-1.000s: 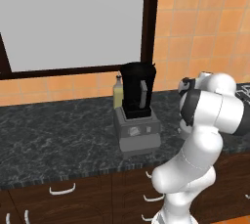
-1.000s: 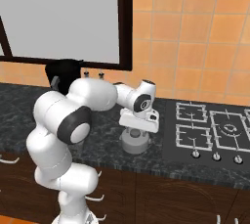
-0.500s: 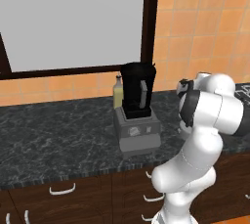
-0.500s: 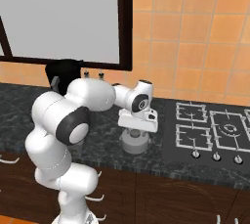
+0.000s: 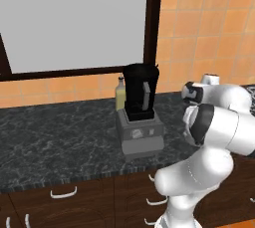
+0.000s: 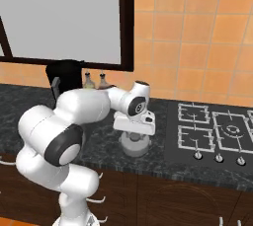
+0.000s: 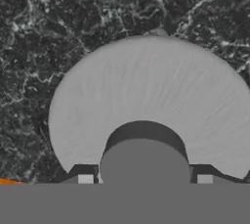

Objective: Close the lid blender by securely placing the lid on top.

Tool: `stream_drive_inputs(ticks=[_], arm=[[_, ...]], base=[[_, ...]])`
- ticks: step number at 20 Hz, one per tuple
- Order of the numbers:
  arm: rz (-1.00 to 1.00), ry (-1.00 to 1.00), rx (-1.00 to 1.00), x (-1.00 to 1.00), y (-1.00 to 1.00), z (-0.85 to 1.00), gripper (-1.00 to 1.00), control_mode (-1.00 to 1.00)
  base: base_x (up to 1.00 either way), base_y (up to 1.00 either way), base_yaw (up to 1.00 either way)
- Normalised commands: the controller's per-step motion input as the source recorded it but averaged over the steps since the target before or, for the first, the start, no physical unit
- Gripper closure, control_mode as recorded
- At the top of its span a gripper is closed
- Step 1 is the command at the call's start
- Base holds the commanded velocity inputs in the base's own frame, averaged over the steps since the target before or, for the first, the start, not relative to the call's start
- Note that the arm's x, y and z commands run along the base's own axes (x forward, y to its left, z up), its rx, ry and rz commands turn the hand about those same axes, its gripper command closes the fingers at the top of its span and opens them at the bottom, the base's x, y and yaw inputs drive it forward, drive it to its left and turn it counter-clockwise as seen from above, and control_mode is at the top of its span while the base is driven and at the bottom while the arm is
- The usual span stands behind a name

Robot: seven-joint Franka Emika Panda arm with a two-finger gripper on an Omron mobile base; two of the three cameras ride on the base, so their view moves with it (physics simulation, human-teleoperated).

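Fingers point(image 7: 145, 180) pinching the knob of the lid point(image 7: 146, 100), one tip on each side, lid lying flat on the dark worktop point(image 7: 58, 17) near the hob point(image 6: 212, 131). Blender point(image 5: 141, 110) standing open-topped further along, well apart, bottle point(image 5: 120, 94) just beside it.

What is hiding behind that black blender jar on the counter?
A small yellowish bottle stands just behind the blender, by the wall; its right side is covered by the jar. From the right, two little bottle tops peek out there.
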Motion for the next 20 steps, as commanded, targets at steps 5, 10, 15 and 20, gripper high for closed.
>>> stream_drive_inputs(ticks=[5,10,15,20], arm=[[0.0,0.0,0.0,0.0,0.05,0.83,1.0,-1.0],[0.0,-0.07,0.0,-0.04,0.0,1.0,1.0,-1.0],[0.0,-0.14,0.0,-0.19,0.05,1.0,1.0,-1.0],[0.0,-0.14,0.0,-0.24,0.19,0.91,1.0,-1.0]], base=[[0.0,0.0,0.0],[0.0,0.0,0.0],[0.0,0.0,0.0],[0.0,0.0,0.0]])
